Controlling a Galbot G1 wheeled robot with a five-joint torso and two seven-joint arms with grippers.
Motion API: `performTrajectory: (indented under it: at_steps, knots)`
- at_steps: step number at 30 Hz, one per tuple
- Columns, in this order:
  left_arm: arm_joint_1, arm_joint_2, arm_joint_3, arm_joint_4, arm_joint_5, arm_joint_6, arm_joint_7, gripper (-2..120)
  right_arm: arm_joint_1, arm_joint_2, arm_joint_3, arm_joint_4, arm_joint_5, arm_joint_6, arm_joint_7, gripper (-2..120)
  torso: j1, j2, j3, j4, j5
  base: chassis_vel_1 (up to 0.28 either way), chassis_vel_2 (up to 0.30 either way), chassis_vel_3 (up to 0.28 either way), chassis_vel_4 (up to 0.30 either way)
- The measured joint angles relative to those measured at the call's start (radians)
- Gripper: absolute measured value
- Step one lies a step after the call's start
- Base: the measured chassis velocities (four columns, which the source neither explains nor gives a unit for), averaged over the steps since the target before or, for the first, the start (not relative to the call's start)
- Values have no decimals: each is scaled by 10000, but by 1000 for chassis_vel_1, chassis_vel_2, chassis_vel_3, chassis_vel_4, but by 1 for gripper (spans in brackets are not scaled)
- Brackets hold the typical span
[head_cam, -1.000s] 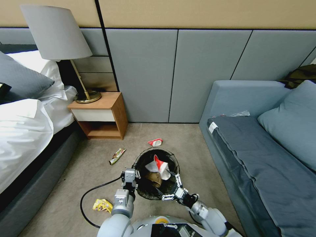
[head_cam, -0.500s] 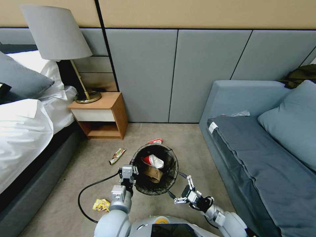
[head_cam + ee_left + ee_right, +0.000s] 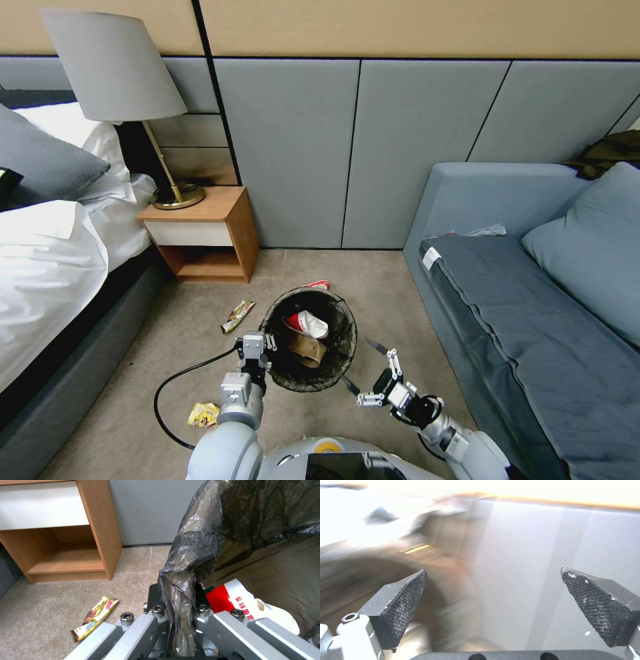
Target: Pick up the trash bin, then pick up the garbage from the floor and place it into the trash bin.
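My left gripper (image 3: 255,349) keeps its fingers clamped on the trash bin (image 3: 308,339) rim. My right gripper (image 3: 378,381), fingers apart, has pulled back right of the bin after dropping the red-and-white wrapper (image 3: 305,324) inside. Snack packets (image 3: 237,315) remain on the carpet (image 3: 133,373).

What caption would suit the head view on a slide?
Left pincer grips the lined trash bin by its rim, right pincer open beside it, wrappers on the carpet.

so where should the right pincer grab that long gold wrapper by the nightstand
Probably across the narrow middle of the long gold wrapper, coming straight down from above. It lies flat on the carpet, so only the top is reachable; closing across its short width suits the open right pincer.
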Motion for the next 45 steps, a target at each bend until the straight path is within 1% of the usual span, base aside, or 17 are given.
performTrajectory:
  at_steps: [2,4,6,8,10,11,17,32,41,44,45]
  knots:
    - [4,-3,-8,0,0,-1,-1,0,-34,141,25,0,81,46,135,100,0,0,0,0,1,0,0,0,0]
    - [14,-5,-60,2,-12,-2,-5,0,-223,657,61,-140,467,232,591,100,0,0,0,-1,0,0,0,0,0]
    - [1,-5,-91,16,-21,-2,-9,0,-269,786,63,-252,552,293,726,100,0,0,0,-1,0,0,0,0,0]
    - [-30,5,-160,40,-53,-2,-31,0,-318,1072,138,-779,502,614,914,100,0,0,0,0,2,0,0,0,0]
    - [-30,9,-160,40,-61,-2,-32,0,-318,1093,143,-835,488,648,923,100,0,0,0,-1,3,0,0,0,0]
    - [-29,11,-159,43,-73,-2,-34,0,-319,1166,161,-1105,451,746,989,100,0,0,0,0,2,0,0,0,0]
    - [54,-7,-147,46,-60,-2,-42,0,-139,1226,196,-1473,442,660,1054,100,0,0,0,0,2,0,0,0,0]
    - [159,-52,-88,-37,24,-12,-47,0,129,1144,195,-1597,417,476,1029,100,0,0,0,-1,2,-4,2,2,-2]
    - [182,-48,-59,-53,64,-12,-48,0,239,1119,196,-1642,421,425,1010,100,0,0,2,-1,-1,-129,136,126,-130]
    - [175,-52,-68,-53,64,-13,-48,0,257,1111,196,-1661,422,419,1009,100,0,0,2,1,5,-138,170,136,-141]
    - [168,-52,-79,-53,64,-13,-49,0,272,1109,196,-1674,422,418,1004,100,1,0,2,0,0,-106,136,136,-116]
